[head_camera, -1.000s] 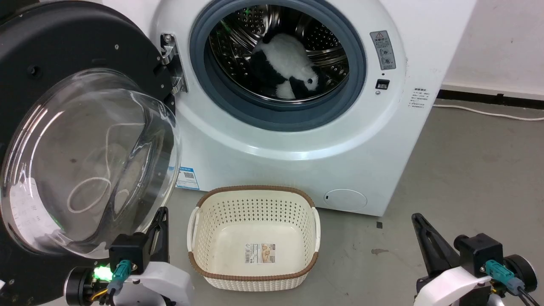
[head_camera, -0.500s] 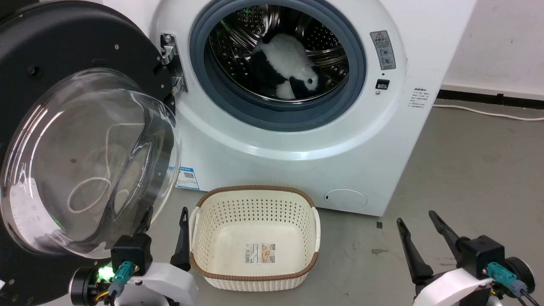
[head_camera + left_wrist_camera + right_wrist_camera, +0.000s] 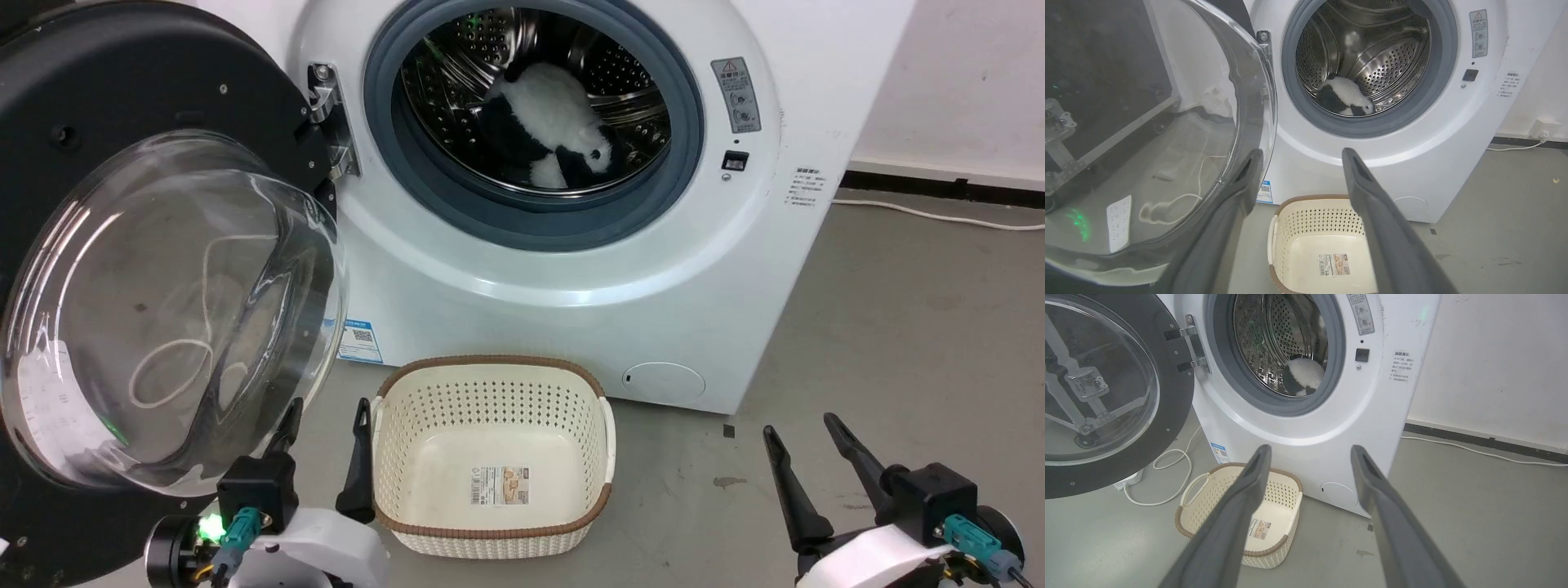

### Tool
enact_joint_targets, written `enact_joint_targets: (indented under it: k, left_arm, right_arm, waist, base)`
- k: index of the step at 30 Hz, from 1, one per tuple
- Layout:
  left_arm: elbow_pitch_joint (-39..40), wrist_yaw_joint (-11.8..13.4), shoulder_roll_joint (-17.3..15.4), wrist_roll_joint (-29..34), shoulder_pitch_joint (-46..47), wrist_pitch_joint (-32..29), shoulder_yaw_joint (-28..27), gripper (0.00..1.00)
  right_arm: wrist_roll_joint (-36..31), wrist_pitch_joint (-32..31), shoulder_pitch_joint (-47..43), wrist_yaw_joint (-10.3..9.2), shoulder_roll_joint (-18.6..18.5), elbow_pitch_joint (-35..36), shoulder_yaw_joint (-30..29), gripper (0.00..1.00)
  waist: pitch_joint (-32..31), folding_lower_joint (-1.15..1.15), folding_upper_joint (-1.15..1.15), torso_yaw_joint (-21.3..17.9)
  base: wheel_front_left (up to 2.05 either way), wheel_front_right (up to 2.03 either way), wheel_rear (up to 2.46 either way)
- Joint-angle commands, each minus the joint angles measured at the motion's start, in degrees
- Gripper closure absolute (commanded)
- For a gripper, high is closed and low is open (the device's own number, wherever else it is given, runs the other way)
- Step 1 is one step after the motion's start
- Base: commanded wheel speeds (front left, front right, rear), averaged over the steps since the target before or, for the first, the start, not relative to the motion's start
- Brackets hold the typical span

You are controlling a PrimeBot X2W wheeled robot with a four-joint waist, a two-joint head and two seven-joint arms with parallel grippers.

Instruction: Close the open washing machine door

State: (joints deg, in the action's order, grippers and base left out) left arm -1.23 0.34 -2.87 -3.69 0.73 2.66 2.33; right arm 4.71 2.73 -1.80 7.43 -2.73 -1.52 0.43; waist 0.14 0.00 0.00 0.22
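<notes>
Washing machine door [image 3: 171, 310] is hanging wide open at left, hinged to the washing machine [image 3: 571, 269]: round matte black rim, bulging clear glass bowl. The machine is showing glossy white panels, a blue-grey rubber gasket and a perforated steel drum holding a fuzzy black-and-white plush toy [image 3: 551, 122]. A cream perforated basket [image 3: 490, 363], brown woven rim, is sitting on the grey floor near the front. Left claw [image 3: 326, 406] is hovering between glass and basket, wide, empty; right claw [image 3: 798, 425], near right, likewise. A second ago both were pinched shut; the door is staying put.
</notes>
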Motion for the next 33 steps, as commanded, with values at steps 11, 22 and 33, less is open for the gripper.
enact_joint_targets:
  k: [11,22,33]
  left_arm:
    - [-0.68,0.13,0.0,-1.97,-1.05,1.89,1.1,0.86]
    - [-0.18,-0.1,0.0,-3.87,-1.08,3.09,1.75,1.0]
    - [12.5,1.39,0.0,-7.51,0.64,4.65,-3.71,1.0]
  right_arm:
    - [2.81,1.84,-1.16,0.02,-0.04,-1.07,0.31,0.0]
    - [4.89,3.04,-1.65,0.02,-0.06,-1.92,0.48,0.0]
    - [7.79,4.59,-2.63,0.03,-0.07,-3.23,0.6,0.0]
  waist:
    - [0.14,0.0,0.0,0.18]
    - [0.1,0.0,0.0,0.78]
    - [-0.45,0.0,0.0,5.89]
  base:
    - [0.0,0.0,0.0]
    - [0.0,0.0,0.0]
    - [0.0,0.0,0.0]
